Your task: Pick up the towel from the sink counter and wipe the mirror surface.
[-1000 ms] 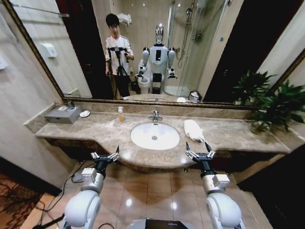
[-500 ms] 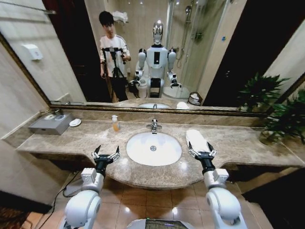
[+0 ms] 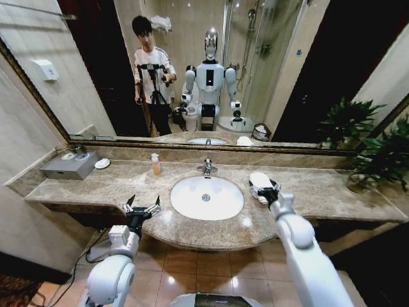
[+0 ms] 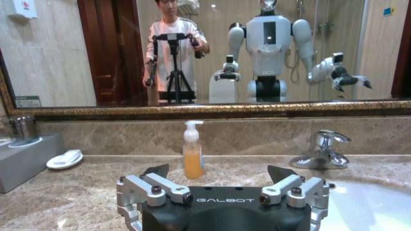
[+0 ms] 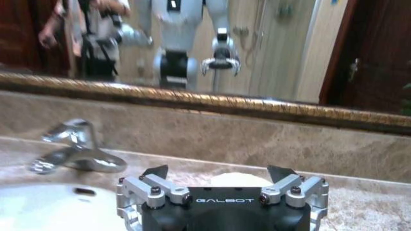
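While the left gripper stayed parked low and left of centre, fingers spread above the front edge of the sink counter, the right gripper had reached forward from lower right to right of centre. It hovered over the towel beside the basin, fingers apart, so I judged the grasp imminent. The mirror surface spanned the upper frame.

Bathroom, beige marble-look tiled wall at left, glossy tan tiled floor with ceiling-light glare, green potted plant at far right, grey box, orange soap dispenser bottle, white wall dispenser reflected.
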You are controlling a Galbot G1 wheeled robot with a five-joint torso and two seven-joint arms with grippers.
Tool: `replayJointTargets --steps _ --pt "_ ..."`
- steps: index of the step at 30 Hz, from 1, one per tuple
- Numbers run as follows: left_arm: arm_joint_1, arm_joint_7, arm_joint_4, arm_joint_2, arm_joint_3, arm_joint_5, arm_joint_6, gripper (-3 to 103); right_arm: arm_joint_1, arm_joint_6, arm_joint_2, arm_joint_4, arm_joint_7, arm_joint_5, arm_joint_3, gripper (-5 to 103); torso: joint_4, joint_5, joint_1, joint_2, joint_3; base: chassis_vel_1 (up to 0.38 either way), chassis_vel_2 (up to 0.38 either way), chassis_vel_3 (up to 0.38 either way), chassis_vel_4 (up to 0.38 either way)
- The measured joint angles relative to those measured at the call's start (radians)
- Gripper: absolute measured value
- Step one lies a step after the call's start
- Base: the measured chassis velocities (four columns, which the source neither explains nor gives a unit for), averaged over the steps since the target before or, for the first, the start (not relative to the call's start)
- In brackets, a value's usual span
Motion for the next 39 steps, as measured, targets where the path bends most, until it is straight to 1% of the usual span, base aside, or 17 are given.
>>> replayJointTargets --steps 1,5,8,15,19,20,21,23,24,27,29,32,34,35,36,38,39 --pt "0.0 0.0 0.0 0.0 0.0 0.0 0.0 100 0.0 0.0 0.0 0.0 0.0 0.0 0.0 100 0.0 0.0 0.0 0.0 0.0 0.0 0.0 0.0 0.0" --pt "0.0 0.0 0.0 0.0 0.0 0.0 0.0 100 0.072 -0.095 -0.045 -0.081 0.029 0.039 -0.034 100 -0.0007 0.0 0.0 0.0 0.0 0.0 0.0 0.0 0.0" --pt "0.0 0.0 0.0 0.0 0.0 0.0 0.0 100 0.102 -0.129 -0.056 -0.132 0.036 0.064 -0.05 100 -0.0006 -0.0001 0.0 0.0 0.0 0.0 0.0 0.0 0.0" --pt "0.0 0.0 0.0 0.0 0.0 0.0 0.0 100 0.153 -0.133 -0.05 -0.258 0.033 0.074 -0.061 100 -0.0003 0.0 0.0 0.0 0.0 0.0 0.0 0.0 0.0" --pt "0.0 0.0 0.0 0.0 0.0 0.0 0.0 100 0.15 -0.131 -0.049 -0.27 0.021 0.068 -0.058 100 -0.0004 -0.0001 0.0 0.0 0.0 0.0 0.0 0.0 0.0" --pt "0.0 0.0 0.0 0.0 0.0 0.0 0.0 100 0.146 -0.13 -0.049 -0.27 0.018 0.066 -0.057 96 -0.0004 -0.0002 0.0 0.0 0.0 0.0 0.0 0.0 0.0" --pt "0.0 0.0 0.0 0.0 0.0 0.0 0.0 100 0.146 -0.13 -0.049 -0.27 0.018 0.066 -0.057 96 -0.0004 -0.0002 0.0 0.0 0.0 0.0 0.0 0.0 0.0" --pt "0.0 0.0 0.0 0.0 0.0 0.0 0.0 100 0.139 -0.128 -0.05 -0.27 0.008 0.051 -0.058 85 -0.0006 -0.0001 0.0 0.0 0.0 0.0 0.0 0.0 0.0" --pt "0.0 0.0 0.0 0.0 0.0 0.0 0.0 100 0.139 -0.128 -0.05 -0.27 0.008 0.051 -0.058 85 -0.0006 -0.0001 0.0 0.0 0.0 0.0 0.0 0.0 0.0" --pt "0.0 0.0 0.0 0.0 0.0 0.0 0.0 100 0.14 -0.119 -0.051 -0.281 0.009 0.046 -0.07 68 -0.0004 0.0 0.0 0.0 0.0 0.0 0.0 0.0 0.0" --pt "0.0 0.0 0.0 0.0 0.0 0.0 0.0 100 0.142 -0.118 -0.051 -0.283 0.01 0.046 -0.072 68 -0.0004 -0.0001 0.0 0.0 0.0 0.0 0.0 0.0 0.0" --pt "0.0 0.0 0.0 0.0 0.0 0.0 0.0 100 0.154 -0.107 -0.051 -0.3 0.014 0.046 -0.082 51 -0.0004 -0.0001 0.0 0.0 0.0 0.0 0.0 0.0 0.0" --pt "0.0 0.0 0.0 0.0 0.0 0.0 0.0 100 0.157 -0.104 -0.05 -0.304 0.015 0.046 -0.084 51 -0.0004 -0.0002 0.0 0.0 0.0 0.0 0.0 0.0 0.0" --pt "0.0 0.0 0.0 0.0 0.0 0.0 0.0 100 0.163 -0.097 -0.047 -0.315 0.02 0.045 -0.087 41 -0.0003 -0.0002 0.0 0.0 0.0 0.0 0.0 0.0 0.0" --pt "0.0 0.0 0.0 0.0 0.0 0.0 0.0 100 0.165 -0.089 -0.045 -0.321 0.025 0.045 -0.09 41 -0.0003 -0.0001 0.0 0.0 0.0 0.0 0.0 0.0 0.0" --pt "0.0 0.0 0.0 0.0 0.0 0.0 0.0 100 0.166 -0.082 -0.041 -0.324 0.03 0.044 -0.093 30 -0.0004 -0.0001 0.0 0.0 0.0 0.0 0.0 0.0 0.0" --pt "0.0 0.0 0.0 0.0 0.0 0.0 0.0 100 0.166 -0.082 -0.041 -0.324 0.03 0.044 -0.093 30 -0.0004 -0.0001 0.0 0.0 0.0 0.0 0.0 0.0 0.0"
